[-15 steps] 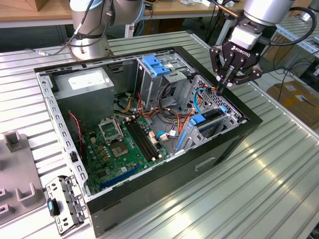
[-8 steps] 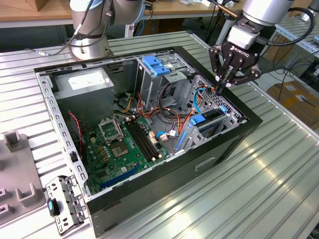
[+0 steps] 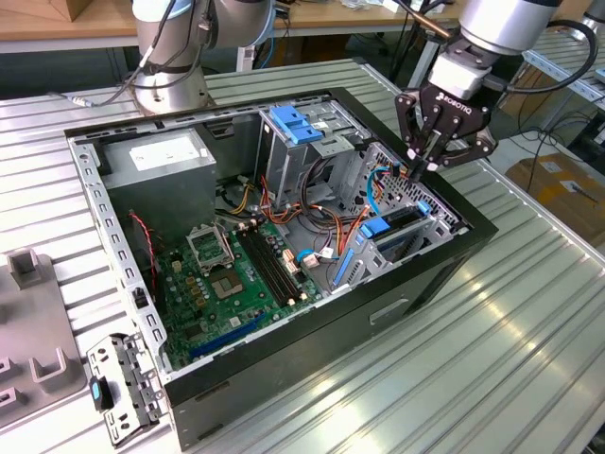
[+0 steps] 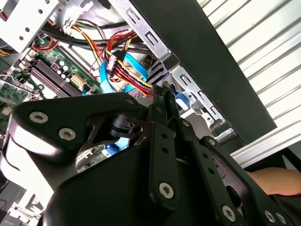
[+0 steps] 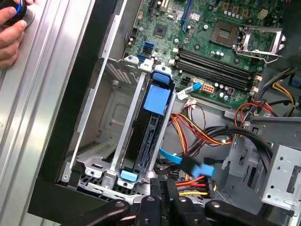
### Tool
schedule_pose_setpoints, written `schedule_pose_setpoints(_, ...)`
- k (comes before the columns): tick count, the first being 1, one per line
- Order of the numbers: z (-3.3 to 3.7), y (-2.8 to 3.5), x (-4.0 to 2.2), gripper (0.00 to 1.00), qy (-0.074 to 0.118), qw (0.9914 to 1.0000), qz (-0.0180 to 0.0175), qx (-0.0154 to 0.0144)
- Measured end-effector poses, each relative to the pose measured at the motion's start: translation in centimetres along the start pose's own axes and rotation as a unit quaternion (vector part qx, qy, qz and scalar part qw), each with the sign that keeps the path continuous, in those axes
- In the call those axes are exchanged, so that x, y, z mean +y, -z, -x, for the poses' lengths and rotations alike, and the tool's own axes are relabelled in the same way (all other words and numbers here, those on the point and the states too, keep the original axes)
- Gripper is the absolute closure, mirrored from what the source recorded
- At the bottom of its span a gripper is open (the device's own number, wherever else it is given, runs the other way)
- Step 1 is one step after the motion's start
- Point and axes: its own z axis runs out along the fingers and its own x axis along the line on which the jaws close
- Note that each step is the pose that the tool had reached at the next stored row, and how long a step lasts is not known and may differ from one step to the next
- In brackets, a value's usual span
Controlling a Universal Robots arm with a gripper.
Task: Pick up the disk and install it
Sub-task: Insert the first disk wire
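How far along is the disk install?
Mostly done, it seems. The disk sits upright in a slot of the drive cage inside the open computer case, blue rails showing. The gripper hovers over that cage's cabled end with a cable connector in it, fingers drawn together. Whether the disk is fully seated or cabled can't be told.
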Motion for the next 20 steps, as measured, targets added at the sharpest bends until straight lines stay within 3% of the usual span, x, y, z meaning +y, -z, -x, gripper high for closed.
schedule_pose_setpoints(4, -0.03, -0.16, 0.01, 0.84, -0.017, 0.99985, 0.0005, -0.0003)
schedule_pose_setpoints(15, 0.06, -0.27, 0.3, 0.84, -0.019, 0.99982, 0.0002, -0.0003)
schedule_pose_setpoints(20, 0.09, -0.46, 0.36, 0.84, -0.036, 0.99934, 0.0006, -0.0006)
